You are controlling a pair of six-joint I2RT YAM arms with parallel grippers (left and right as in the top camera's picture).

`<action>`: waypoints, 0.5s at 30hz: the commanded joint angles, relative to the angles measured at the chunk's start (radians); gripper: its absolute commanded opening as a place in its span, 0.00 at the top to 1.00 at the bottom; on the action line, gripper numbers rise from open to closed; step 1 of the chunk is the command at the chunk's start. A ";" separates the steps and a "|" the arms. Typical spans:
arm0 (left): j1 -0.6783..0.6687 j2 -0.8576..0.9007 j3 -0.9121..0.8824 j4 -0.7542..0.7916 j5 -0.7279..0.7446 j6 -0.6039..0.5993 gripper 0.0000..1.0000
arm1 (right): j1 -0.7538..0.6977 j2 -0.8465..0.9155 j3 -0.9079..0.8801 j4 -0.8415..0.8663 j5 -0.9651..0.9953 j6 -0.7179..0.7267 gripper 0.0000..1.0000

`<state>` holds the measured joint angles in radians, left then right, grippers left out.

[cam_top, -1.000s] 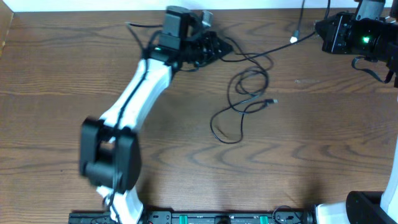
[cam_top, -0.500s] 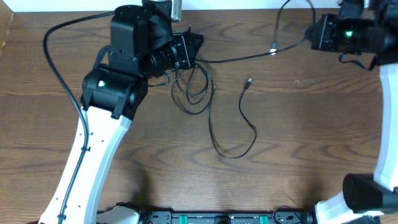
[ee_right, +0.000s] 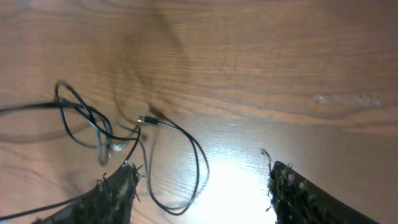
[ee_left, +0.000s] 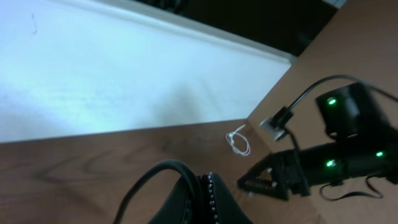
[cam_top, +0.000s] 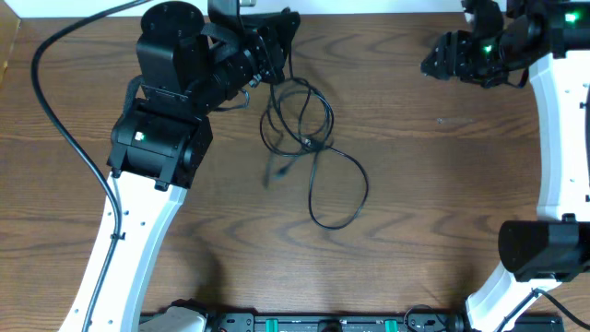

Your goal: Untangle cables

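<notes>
The black cables [cam_top: 316,148] hang and lie in loose loops below my left gripper [cam_top: 281,32], which is raised at the table's far edge. In the left wrist view the left gripper [ee_left: 208,185] is shut on a black cable [ee_left: 155,174] that arcs out of its jaws. One long loop [cam_top: 343,195] rests on the table, and a blurred cable end [cam_top: 277,171] shows at the left. My right gripper [cam_top: 433,65] is at the far right, well apart from the cables. Its fingers [ee_right: 118,190] stand wide open over bare table with nothing between them. A small white cord [ee_left: 238,142] lies by the table's edge.
The wooden table [cam_top: 442,203] ends at a white wall along the far side. The left arm's thick black wire [cam_top: 64,120] sweeps along the left. The right arm's base [cam_top: 544,249] stands at the lower right.
The right gripper opened and let go of the cable that was stretched between the two grippers. That cable fell back left into the loops under the left gripper. The left arm lifted a lot.
</notes>
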<state>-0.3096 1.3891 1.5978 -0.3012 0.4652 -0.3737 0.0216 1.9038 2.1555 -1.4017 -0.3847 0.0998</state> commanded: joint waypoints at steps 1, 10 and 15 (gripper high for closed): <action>0.003 -0.021 0.018 0.037 0.036 -0.028 0.93 | 0.019 0.004 -0.004 0.017 -0.082 -0.102 0.32; -0.002 -0.020 0.018 0.090 0.130 -0.066 0.93 | 0.144 0.017 -0.005 0.117 -0.224 -0.216 0.30; -0.002 -0.020 0.018 0.089 0.131 -0.078 0.93 | 0.232 0.055 -0.005 0.122 -0.209 -0.248 0.32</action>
<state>-0.3103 1.3891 1.5978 -0.2260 0.5724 -0.4324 0.2211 1.9224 2.1532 -1.2816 -0.5755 -0.1032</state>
